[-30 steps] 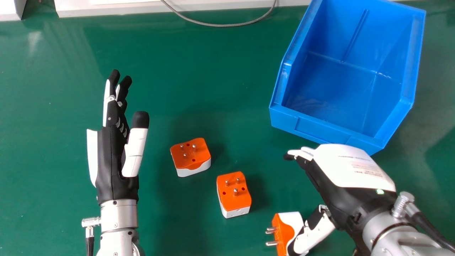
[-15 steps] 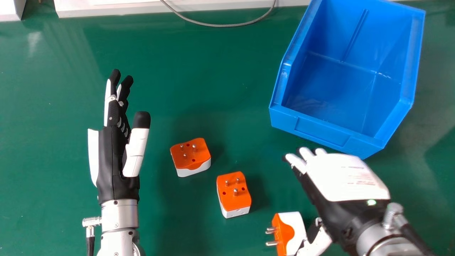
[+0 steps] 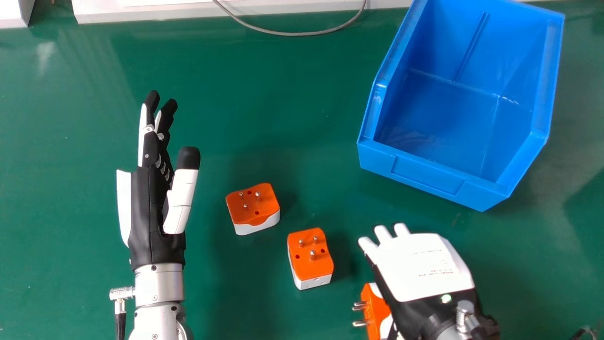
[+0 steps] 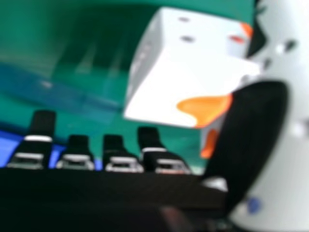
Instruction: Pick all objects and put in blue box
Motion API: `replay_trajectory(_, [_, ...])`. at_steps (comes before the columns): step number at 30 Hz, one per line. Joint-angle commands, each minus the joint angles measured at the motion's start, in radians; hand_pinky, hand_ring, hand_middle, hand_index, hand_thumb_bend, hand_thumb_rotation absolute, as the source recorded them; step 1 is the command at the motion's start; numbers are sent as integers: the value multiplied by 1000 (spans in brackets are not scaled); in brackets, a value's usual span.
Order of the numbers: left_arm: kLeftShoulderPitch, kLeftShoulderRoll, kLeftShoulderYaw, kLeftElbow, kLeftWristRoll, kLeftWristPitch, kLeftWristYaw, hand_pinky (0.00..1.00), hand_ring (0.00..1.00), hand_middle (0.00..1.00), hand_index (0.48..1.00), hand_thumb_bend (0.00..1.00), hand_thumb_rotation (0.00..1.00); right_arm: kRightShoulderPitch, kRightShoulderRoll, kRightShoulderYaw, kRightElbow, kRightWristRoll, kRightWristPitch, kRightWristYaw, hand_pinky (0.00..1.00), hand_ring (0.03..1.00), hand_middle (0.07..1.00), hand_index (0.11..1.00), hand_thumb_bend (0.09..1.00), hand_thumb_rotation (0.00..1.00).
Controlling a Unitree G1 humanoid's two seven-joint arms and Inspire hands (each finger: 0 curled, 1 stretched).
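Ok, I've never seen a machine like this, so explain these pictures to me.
This is a humanoid robot with two mechanical hands. One picture looks down from its head; the close one comes from a camera at its right hand. On the green table are a blue box and three orange-and-white plug adapters: one nearest the left hand, the left adapter; the middle adapter; and the third adapter, partly hidden by the right hand. Both hands are open. The left holds nothing; the right has no fingers curled round the third adapter, so nothing looks gripped.
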State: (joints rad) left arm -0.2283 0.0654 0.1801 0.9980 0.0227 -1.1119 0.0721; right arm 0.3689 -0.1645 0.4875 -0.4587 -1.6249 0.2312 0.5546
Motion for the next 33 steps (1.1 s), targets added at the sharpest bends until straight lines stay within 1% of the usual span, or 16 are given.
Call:
replay_trajectory(1, [-14, -4, -6, -11, -5, -23, -4, 1000, 957, 933, 959, 878, 879, -10, 2, 4, 18, -19, 10, -41, 779, 951, 967, 911, 966, 192])
replay_trajectory(8, [-13, -1, -5, -13, -3, -18, -5, 1000, 958, 931, 959, 878, 864, -27, 11, -4, 75, 34, 20, -86, 723, 906, 929, 882, 927, 166])
replay_trajectory(9, [-12, 0, -6, -13, 3, -18, -1, 1000, 958, 931, 959, 878, 864, -29, 11, -6, 78, 41, 22, -87, 723, 906, 929, 882, 927, 166])
replay_trajectory(10, [-11, 1, -6, -14, 4, -18, -1, 1000, 958, 932, 959, 878, 864, -31, 11, -7, 81, 45, 26, -88, 707, 898, 922, 876, 926, 150])
replay_trajectory(13, [-8, -2, -6, -17, -4, -16, -6, 1000, 958, 932, 959, 874, 864, -35, 17, -15, 79, 79, 41, -79, 642, 864, 899, 851, 915, 105])
replay_trajectory(15, [-7, -3, -6, -17, -6, -17, -9, 1000, 957, 932, 958, 875, 862, -34, 23, -22, 78, 106, 51, -87, 553, 800, 858, 801, 893, 69])
replay_trajectory(17, [-6, -4, -7, -17, -11, -18, -16, 1000, 957, 932, 958, 878, 860, -37, 20, -25, 79, 123, 55, -93, 458, 678, 769, 747, 870, 44])
replay_trajectory(18, [-5, -5, -7, -18, -15, -19, -19, 1000, 957, 932, 958, 878, 860, -38, 20, -27, 81, 129, 57, -94, 458, 678, 769, 747, 870, 44])
replay_trajectory(19, [-5, -5, -6, -17, -19, -20, -23, 1000, 956, 932, 958, 878, 859, -41, 22, -27, 86, 128, 63, -90, 414, 615, 712, 724, 809, 35])
replay_trajectory(20, [-5, -6, -6, -17, -20, -21, -25, 1000, 956, 932, 958, 878, 859, -45, 26, -26, 92, 126, 72, -85, 414, 615, 712, 724, 809, 35])
replay_trajectory(22, [-4, -3, -5, -14, -14, -22, -19, 1000, 956, 931, 958, 877, 852, -48, 32, -23, 102, 129, 88, -94, 336, 500, 629, 690, 722, 22])
replay_trajectory(23, [-3, -1, -5, -14, -11, -22, -17, 1000, 956, 931, 958, 877, 852, -50, 38, -23, 104, 132, 98, -82, 336, 500, 629, 690, 722, 22])
replay_trajectory(25, [0, 1, -5, -15, -11, -17, -17, 1000, 954, 931, 957, 877, 849, -54, 44, -23, 104, 135, 112, -63, 277, 412, 572, 665, 667, 14])
replay_trajectory(28, [2, 2, -5, -14, -9, -17, -16, 1000, 954, 931, 957, 879, 848, -55, 41, -18, 103, 132, 123, -64, 255, 381, 552, 655, 647, 11])
replay_trajectory(29, [2, 2, -6, -14, -8, -18, -16, 1000, 954, 931, 956, 882, 848, -55, 43, -18, 101, 136, 127, -61, 238, 356, 537, 622, 624, 9])
replay_trajectory(33, [0, -2, -4, -12, -19, -20, -23, 1000, 955, 931, 956, 884, 848, -56, 32, -33, 96, 198, 117, -74, 217, 324, 514, 574, 590, 5])
